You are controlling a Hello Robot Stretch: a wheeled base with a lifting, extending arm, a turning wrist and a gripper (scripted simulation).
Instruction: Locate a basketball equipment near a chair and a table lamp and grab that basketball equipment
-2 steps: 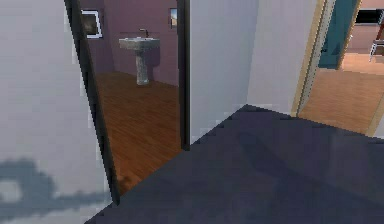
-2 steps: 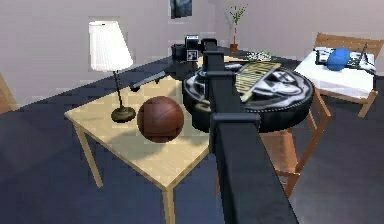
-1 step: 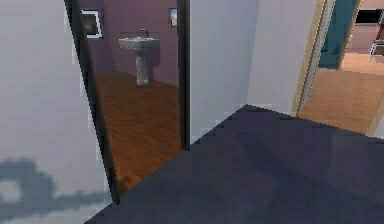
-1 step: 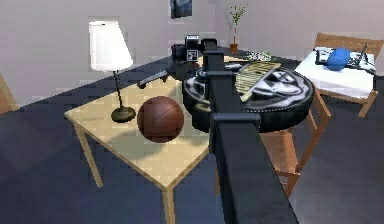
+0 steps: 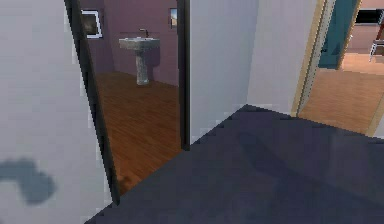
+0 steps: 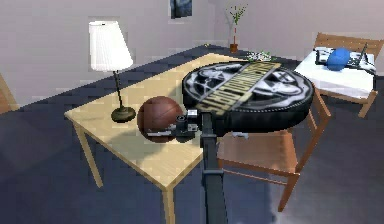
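Brown-orange and round, the basketball (image 6: 155, 115) sits on the pale wood worktop (image 6: 110, 140), just right of the table lamp (image 6: 110, 50) with its white shade and dark base. From my seat, the arm (image 6: 212, 185) rises from the bottom edge of the arm side view and the jaws end right at the ball's near right side. I cannot tell whether they are spread or pressed together, whether they touch the ball, or whether they hold anything. Right of the ball looms a big dark round disc (image 6: 255, 90) with a tan band across it, and below it stands a wooden chair (image 6: 262, 152). Far right is a bed (image 6: 340, 82) with a blue thing (image 6: 338, 58) lying on it, and a potted plant (image 6: 235, 15) stands by the far wall. In the forward view, a dark-framed doorway (image 5: 185, 70) on the left opens onto a wood-floored room with a pedestal sink (image 5: 142, 55). At far right a teal door (image 5: 340, 30) stands beside another opening.
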